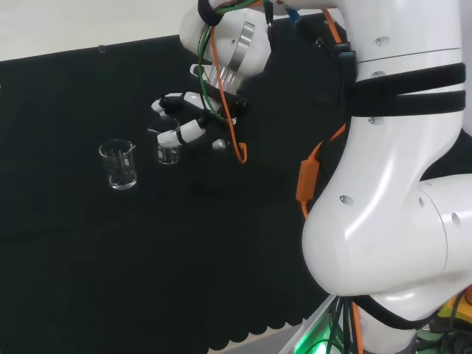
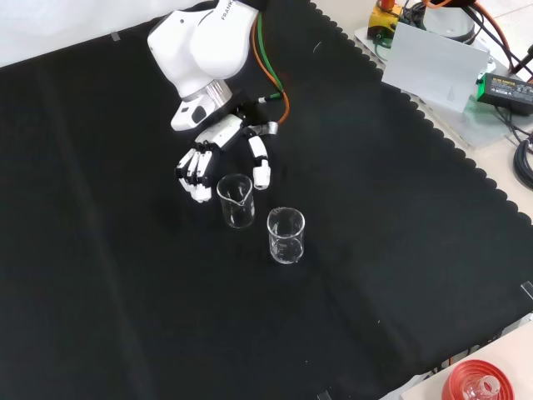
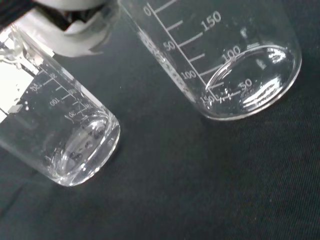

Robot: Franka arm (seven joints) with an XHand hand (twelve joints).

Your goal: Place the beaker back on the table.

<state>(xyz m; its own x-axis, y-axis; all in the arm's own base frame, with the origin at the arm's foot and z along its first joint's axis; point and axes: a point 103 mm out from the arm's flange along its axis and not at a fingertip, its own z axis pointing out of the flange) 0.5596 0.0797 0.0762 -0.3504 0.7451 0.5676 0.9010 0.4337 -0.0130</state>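
You are at the set-down step: the hand has its fingers and thumb curled round the far beaker, which stands upright, its base at or just above the worktop; I cannot tell if it touches. A second beaker stands just beside it, at about 4 o'clock in the front view. Next, I judge, you seat it, open the fingers and withdraw toward 11 o'clock, clear of both.

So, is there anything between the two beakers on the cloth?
No. In the front view, only bare black cloth separates the beaker by the hand from the other beaker.
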